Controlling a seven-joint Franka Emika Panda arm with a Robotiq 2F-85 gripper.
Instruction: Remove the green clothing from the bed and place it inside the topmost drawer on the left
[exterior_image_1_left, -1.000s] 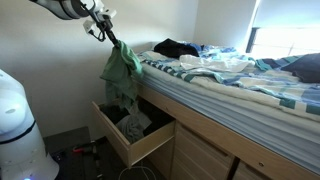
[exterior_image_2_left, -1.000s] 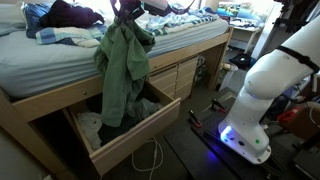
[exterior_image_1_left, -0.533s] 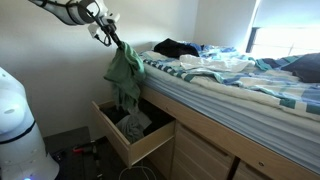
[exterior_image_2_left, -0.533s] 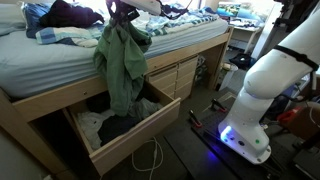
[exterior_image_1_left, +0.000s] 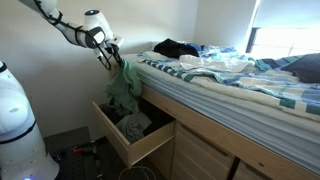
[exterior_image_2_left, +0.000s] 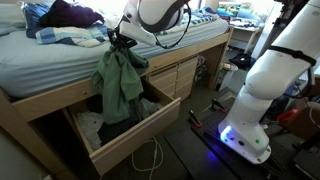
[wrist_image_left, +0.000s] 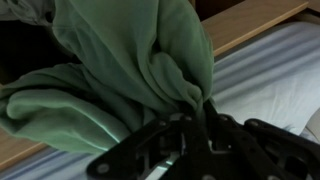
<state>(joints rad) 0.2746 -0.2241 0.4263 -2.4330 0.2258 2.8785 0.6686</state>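
Observation:
The green clothing (exterior_image_1_left: 124, 87) hangs from my gripper (exterior_image_1_left: 110, 57), which is shut on its top. It dangles beside the bed's edge, above the open topmost drawer (exterior_image_1_left: 118, 142). In an exterior view the green clothing (exterior_image_2_left: 120, 82) hangs with its lower end reaching into the open drawer (exterior_image_2_left: 125, 140). In the wrist view the green clothing (wrist_image_left: 130, 60) fills the frame, bunched between the jaws of the gripper (wrist_image_left: 193, 118).
The bed (exterior_image_1_left: 230, 85) holds striped bedding and dark clothes (exterior_image_1_left: 176, 47). The drawer holds other crumpled clothes (exterior_image_1_left: 135, 124). More closed drawers (exterior_image_2_left: 185, 72) sit along the bed frame. The robot's white base (exterior_image_2_left: 265, 90) stands on a black platform by cables.
My gripper has moved down with the green clothing, lowering it from above the bed's edge toward the open drawer.

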